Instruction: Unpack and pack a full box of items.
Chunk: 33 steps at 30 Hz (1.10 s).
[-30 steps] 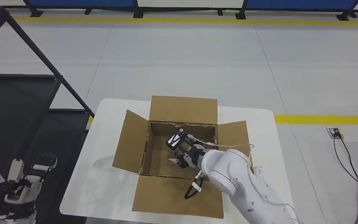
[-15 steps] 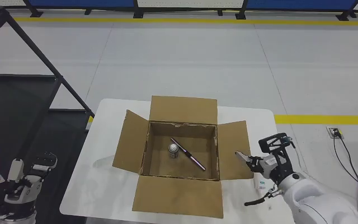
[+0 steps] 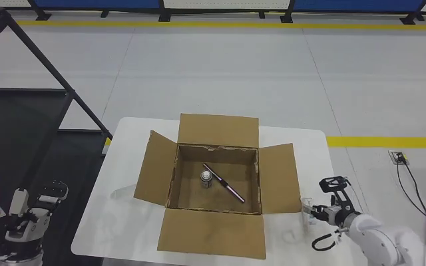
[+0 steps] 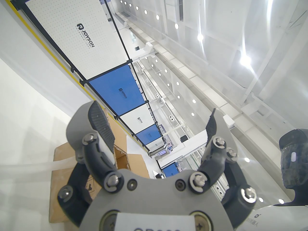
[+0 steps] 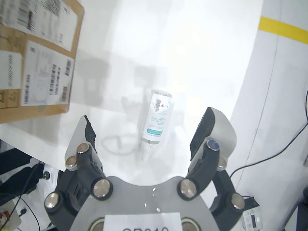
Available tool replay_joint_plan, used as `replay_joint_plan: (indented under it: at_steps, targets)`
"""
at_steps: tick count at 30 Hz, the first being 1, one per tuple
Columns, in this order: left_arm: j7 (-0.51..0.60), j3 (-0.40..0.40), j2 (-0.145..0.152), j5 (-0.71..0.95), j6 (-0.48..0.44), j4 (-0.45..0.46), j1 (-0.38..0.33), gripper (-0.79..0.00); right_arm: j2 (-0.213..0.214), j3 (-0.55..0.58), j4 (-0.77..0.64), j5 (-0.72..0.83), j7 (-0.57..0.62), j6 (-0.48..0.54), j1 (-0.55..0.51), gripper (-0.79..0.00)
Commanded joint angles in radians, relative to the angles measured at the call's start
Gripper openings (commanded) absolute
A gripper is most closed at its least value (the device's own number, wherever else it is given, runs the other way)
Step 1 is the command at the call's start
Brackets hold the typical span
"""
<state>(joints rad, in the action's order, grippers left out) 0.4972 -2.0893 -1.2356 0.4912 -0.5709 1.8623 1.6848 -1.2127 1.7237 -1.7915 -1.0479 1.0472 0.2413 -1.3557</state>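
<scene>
The right gripper (image 5: 148, 118) is hanging low over the table (image 3: 126, 199) with its jaws spread wide and nothing pinched between them. The bottle (image 5: 157, 118) is sitting just beyond the fingertips, in line with the gap, and as far as I can see it is touching neither pad. It is resting on bare tabletop just beside the side flap (image 3: 276, 176) of the box (image 3: 218, 130) and near the table's right edge. I cannot tell whether it is standing square or leaning. Inside the open box a small can (image 3: 207, 177) and a dark rod (image 3: 224, 183) are lying on the floor, the rod slanting across just beside the can, so I am judging the packing to be only part done. Off at the far side, the left gripper (image 4: 156, 121) is pointing up toward the ceiling, jaws apart and empty, well away from all of it. What is worrying me is that bottle: it is slim and tall, and with a finger flanking it on each side, any sideways drift of the wrist could be clipping it as the arm moves in. A knock toward the edge could be sending it rolling off the table. A knock the other way could be pushing it against the flap.
</scene>
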Motion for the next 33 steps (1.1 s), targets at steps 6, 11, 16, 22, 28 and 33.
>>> replay_joint_plan:
  at_steps: [6, 11, 16, 22, 28, 33]
  targets:
    - [0.000, 0.000, 0.000, 0.000, 0.000, 0.000, 0.000, 0.000, 0.003, -0.077, 0.121, -0.042, 0.019, -0.022, 0.055, -0.191]
    - [0.000, 0.000, 0.000, 0.000, 0.000, 0.000, 0.000, 0.000, 0.005, -0.107, 0.174, -0.054, 0.033, -0.042, 0.080, -0.394]
    - [0.000, 0.000, 0.000, 0.000, 0.000, 0.000, 0.000, 0.000, 0.008, -0.120, 0.219, -0.055, 0.027, -0.055, 0.106, -0.616]
    - [0.000, 0.000, 0.000, 0.000, 0.000, 0.000, 0.000, 0.000, 0.014, -0.081, 0.163, -0.036, -0.037, -0.102, 0.087, -0.785]
    - [0.000, 0.000, 0.000, 0.000, 0.000, 0.000, 0.000, 0.000, 0.013, 0.014, -0.121, -0.016, -0.208, -0.232, -0.023, -0.785]
    - [0.000, 0.000, 0.000, 0.000, 0.000, 0.000, 0.000, 0.000, 0.010, 0.041, -0.408, -0.036, -0.302, -0.294, -0.111, -0.785]
